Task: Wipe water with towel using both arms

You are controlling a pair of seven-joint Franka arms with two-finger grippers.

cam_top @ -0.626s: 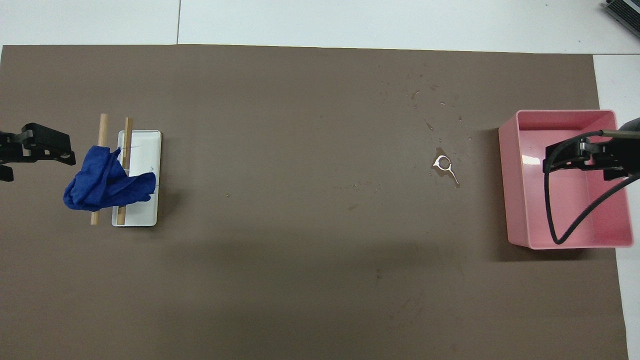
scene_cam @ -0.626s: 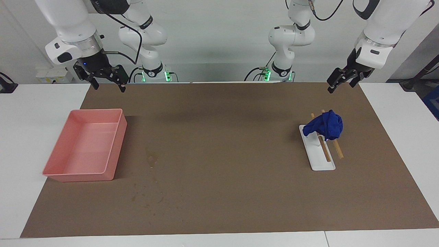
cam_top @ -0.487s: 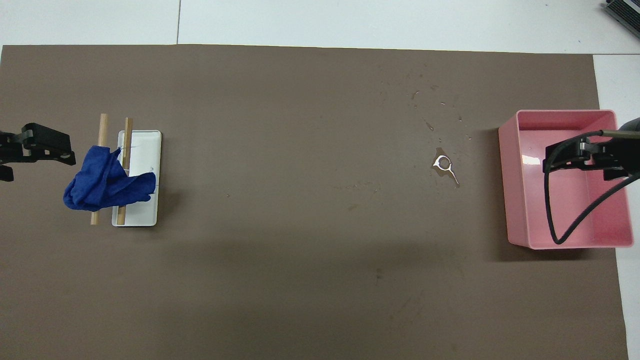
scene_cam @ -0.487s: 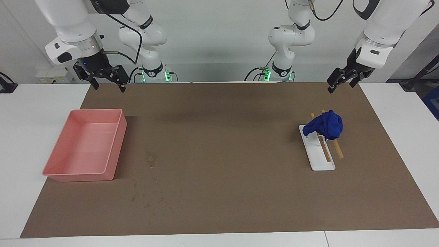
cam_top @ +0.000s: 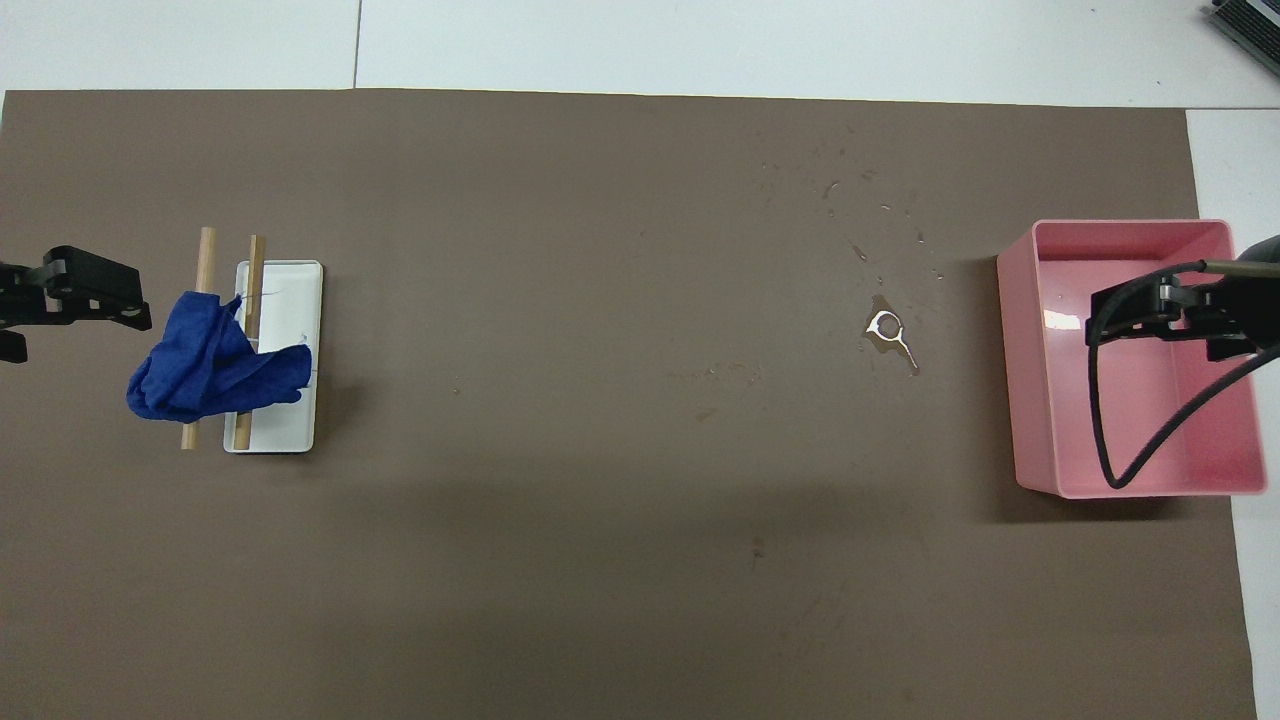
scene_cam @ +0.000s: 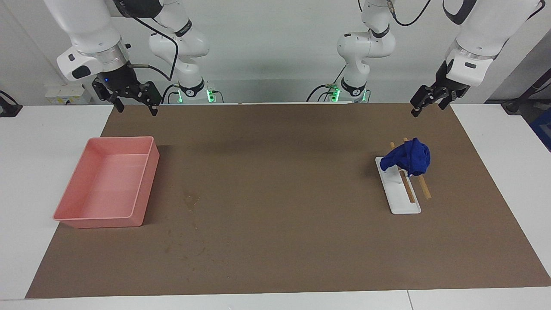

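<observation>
In the overhead view both black two-finger grippers are cut by the picture's edges, the left gripper [cam_top: 60, 300] and the right gripper [cam_top: 1190, 315], while the crumpled deep-blue cloth towel [cam_top: 205, 362] hides the middles of two wooden sticks [cam_top: 206, 250].

Even, bright overhead illumination, both views sharp throughout, soft diffuse shadows on the brown mat [scene_cam: 275, 241] beside the pink tray [cam_top: 1030, 480] and the towel [cam_top: 205, 370], small specular glare on the water [cam_top: 888, 328], faint sheen inside the tray, no evident edge distortion
</observation>
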